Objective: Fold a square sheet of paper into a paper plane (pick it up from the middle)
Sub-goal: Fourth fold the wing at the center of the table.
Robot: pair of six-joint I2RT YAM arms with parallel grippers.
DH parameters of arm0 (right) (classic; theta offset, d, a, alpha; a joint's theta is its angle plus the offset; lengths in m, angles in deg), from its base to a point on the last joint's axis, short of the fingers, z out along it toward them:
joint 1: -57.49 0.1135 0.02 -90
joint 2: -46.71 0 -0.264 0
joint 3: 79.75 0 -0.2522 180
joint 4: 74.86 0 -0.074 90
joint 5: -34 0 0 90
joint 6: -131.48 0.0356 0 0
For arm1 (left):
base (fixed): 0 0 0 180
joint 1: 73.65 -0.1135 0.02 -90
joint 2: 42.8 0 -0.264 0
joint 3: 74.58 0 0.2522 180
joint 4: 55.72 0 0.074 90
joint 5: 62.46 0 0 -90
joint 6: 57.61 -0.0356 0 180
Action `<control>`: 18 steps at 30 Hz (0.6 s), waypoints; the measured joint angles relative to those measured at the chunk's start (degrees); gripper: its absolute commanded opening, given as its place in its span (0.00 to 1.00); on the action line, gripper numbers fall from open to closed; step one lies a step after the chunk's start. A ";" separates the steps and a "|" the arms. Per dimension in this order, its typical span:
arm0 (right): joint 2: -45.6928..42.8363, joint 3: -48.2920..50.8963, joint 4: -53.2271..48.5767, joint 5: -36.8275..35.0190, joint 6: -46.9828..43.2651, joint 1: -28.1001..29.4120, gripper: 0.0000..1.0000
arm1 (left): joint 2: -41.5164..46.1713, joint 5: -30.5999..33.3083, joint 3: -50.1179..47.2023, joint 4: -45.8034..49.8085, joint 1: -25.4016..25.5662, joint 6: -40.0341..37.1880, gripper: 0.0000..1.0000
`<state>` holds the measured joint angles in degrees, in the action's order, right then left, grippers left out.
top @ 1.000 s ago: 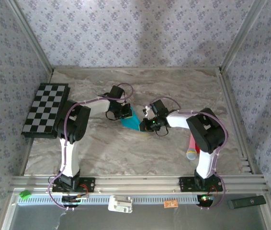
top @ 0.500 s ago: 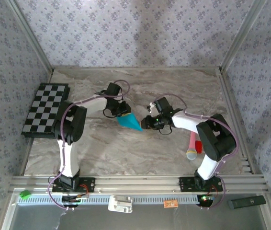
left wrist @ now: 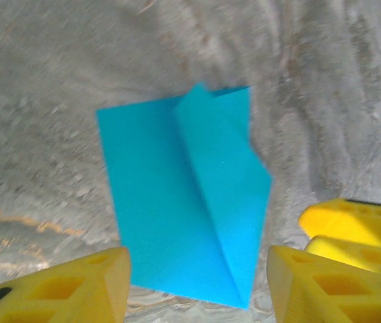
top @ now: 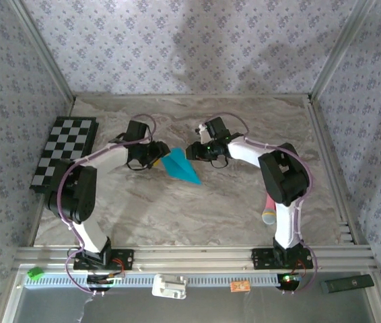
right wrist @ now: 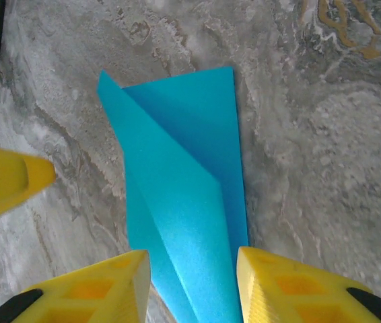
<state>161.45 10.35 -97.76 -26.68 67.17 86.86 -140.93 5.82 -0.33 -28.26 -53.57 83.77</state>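
the teal-blue folded paper dart [top: 180, 167] lies near the middle of the marbled grey surface [top: 177, 215], between the left jaws and the right jaws. both stand spread, pinching nothing. to finish well, i'd pin one wing and press the raised centre crease flat, tip outward.

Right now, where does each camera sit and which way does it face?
Top external: above and behind the bases, facing down over the table; the left end effector and right end effector flank the paper.
Left wrist: on the left arm, facing down at the paper; its yellow fingers frame the bottom.
Right wrist: the same from the other side; its fingers show below.
Shared: both wrist views hold the folded paper.
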 measured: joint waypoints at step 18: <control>5.75 -3.65 -0.94 8.02 -1.75 0.00 0.24 | 0.74 -3.15 -4.26 -5.86 -0.59 5.29 0.55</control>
<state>167.19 6.70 -98.70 -18.66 65.42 86.86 -140.18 2.68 -4.59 -34.12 -54.16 89.06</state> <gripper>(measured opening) 0.260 0.553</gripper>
